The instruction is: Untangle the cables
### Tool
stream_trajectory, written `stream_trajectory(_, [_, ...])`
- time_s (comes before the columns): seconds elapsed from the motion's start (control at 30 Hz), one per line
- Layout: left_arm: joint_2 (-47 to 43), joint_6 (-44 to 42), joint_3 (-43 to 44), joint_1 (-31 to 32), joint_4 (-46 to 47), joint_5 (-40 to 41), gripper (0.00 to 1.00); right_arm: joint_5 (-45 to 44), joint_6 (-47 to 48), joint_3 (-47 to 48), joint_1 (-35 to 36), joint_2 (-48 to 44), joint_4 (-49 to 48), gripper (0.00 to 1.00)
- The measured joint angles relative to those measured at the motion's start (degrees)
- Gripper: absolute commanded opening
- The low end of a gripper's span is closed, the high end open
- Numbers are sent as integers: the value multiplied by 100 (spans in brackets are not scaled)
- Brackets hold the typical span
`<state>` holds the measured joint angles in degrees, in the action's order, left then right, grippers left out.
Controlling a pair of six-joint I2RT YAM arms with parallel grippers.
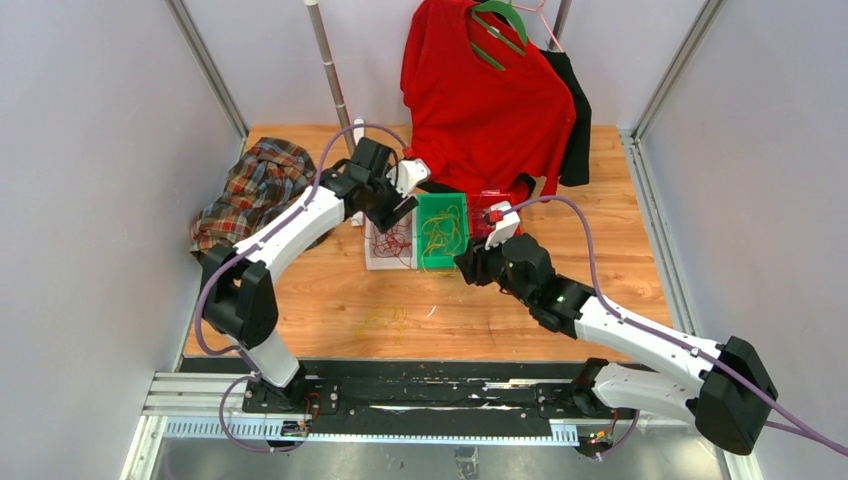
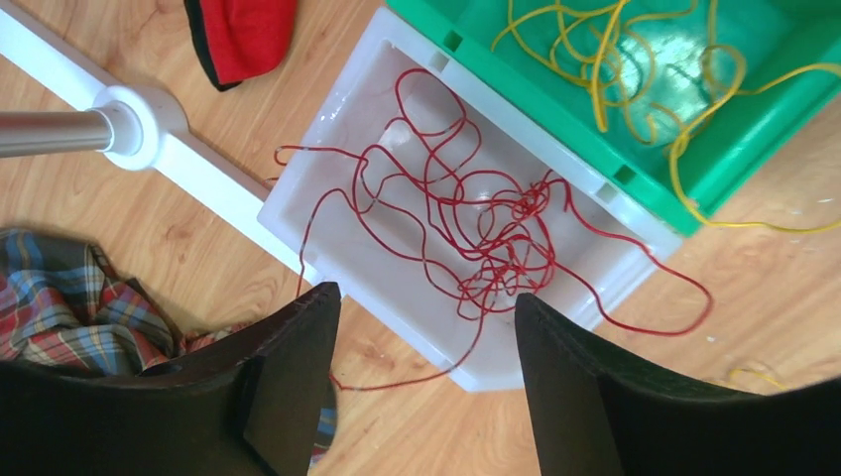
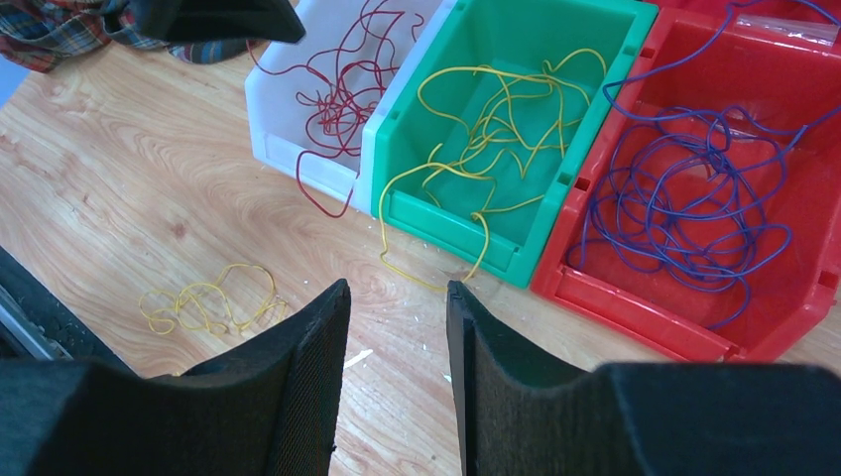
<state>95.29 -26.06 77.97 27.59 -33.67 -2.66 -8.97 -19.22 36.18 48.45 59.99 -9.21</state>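
Walls of grey panel [image 1: 90,200] enclose a light wooden desk [image 1: 330,300]; a red shirt [image 1: 480,100] hangs behind, a plaid cloth [image 1: 255,185] lies left; the right wrist view alone shows thin purple cables [image 3: 684,198] in a red plastic bin [image 3: 635,307] beside yellow cables [image 3: 496,109] in a green plastic bin [image 3: 436,213]; left claw [image 2: 426,297] gapes wide, empty, above dark red cables [image 2: 476,228] in a white plastic bin [image 2: 342,149]; right claw [image 3: 397,288] half open, empty.

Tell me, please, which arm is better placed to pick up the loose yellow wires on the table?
Probably the right: the right hand is open and faces the loose yellow wires, while the left hand hovers over the white bin.
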Motion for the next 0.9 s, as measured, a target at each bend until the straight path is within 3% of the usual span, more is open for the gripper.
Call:
stream_trajectory(0.13, [-96, 61, 601, -205, -568, -400, 73, 11, 2, 7, 0, -4, 63, 47])
stream_trajectory(0.37, [-723, -170, 1080, -1263, -1178, -870, 76, 348, 48, 109, 22, 162, 48, 60])
stream_trajectory(0.6, [-1143, 90, 308, -1965, -1532, -1495, 75, 857, 282, 903, 717, 1576, 96, 65])
stream_trajectory(0.8, [-1270, 260, -264, -1987, -1786, -1880, 80, 1486, 588, 1410, 1335, 2747, 151, 65])
stream_trajectory(0.9, [-1384, 262, -275, -1991, -1941, -2002, 81, 1864, 715, 1709, 1462, 3324, 205, 61])
